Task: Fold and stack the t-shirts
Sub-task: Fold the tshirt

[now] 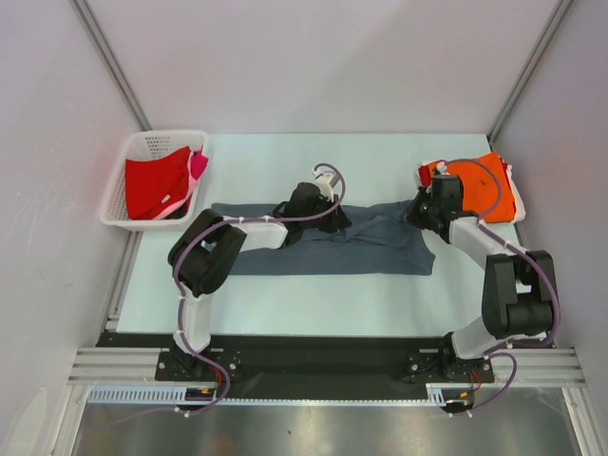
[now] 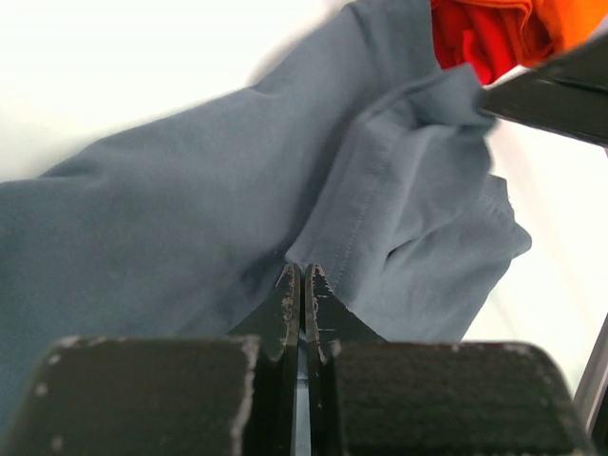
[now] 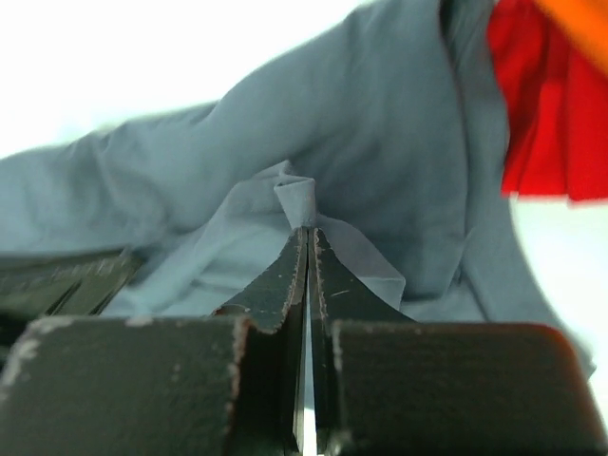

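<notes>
At the centre of the table (image 1: 285,304) we see the grey t-shirt (image 1: 380,249) lying spread in a long band, not yet fully folded. Toward two o'clock the orange t-shirt (image 1: 480,185) sits folded on something red, so we judge a stack begun there. At ten o'clock the basket (image 1: 114,199) holds a red t-shirt (image 1: 152,185) and a pink t-shirt (image 1: 199,164), both unfolded. The left arm reaches toward three o'clock, its left gripper (image 2: 301,275) closed on a fold near the grey shirt's middle. The right arm bends toward the shirt's three o'clock end, the right gripper (image 3: 307,233) pinching a peak of the same cloth.
</notes>
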Motion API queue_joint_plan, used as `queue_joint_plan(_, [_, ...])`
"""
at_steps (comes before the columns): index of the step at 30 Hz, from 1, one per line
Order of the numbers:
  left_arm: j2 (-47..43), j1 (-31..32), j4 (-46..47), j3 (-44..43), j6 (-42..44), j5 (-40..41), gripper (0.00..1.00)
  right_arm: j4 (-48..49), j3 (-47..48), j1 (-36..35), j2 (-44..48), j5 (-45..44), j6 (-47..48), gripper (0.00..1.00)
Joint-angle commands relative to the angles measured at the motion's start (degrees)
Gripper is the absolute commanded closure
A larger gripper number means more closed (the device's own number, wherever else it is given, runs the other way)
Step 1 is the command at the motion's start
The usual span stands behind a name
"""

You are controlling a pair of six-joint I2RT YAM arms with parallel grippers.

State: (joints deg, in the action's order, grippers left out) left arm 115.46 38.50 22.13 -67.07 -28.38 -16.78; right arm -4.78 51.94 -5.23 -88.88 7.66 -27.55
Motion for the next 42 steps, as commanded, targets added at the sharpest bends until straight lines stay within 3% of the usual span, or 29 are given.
queue_joint_plan(1, [-3.84, 0.43, 0.20, 1.41, 1.75, 0.16, 1.00, 0.03, -3.68, -0.30, 4.93, 3.32, -1.45, 1.00])
queue_joint_plan(15, [-8.23, 0.35, -3.05, 4.49, 3.60, -0.53, 1.00, -2.87, -15.55, -0.57, 20.93, 4.90, -4.09, 1.00])
queue_joint_plan(28, [-10.25, 0.35, -6.84, 6.68, 2.37, -3.70, 0.97, -3.40, -24.95, -0.57, 28.75, 7.37, -7.51, 0.98])
queue_joint_plan(37, [-13.94, 0.70, -5.26, 13.27, 0.69, -6.16, 0.82, -2.87, -29.79, -0.57, 36.49, 7.98, -10.33, 0.95])
queue_joint_plan(38, [-14.29, 0.79, -4.99, 13.89, 0.26, -6.43, 0.69, -3.13, -30.14, -0.48, 37.19, 8.16, -10.16, 0.95])
queue_joint_plan(39, [-14.65, 1.05, -4.47, 14.50, 0.26, -7.65, 0.63, -3.57, -30.23, -0.57, 38.59, 8.33, -10.15, 0.94])
queue_joint_plan(42, [-16.40, 1.22, -1.75, 17.66, -0.18, -9.41, 0.42, -3.40, -31.20, -0.65, 41.67, 8.42, -10.33, 0.80])
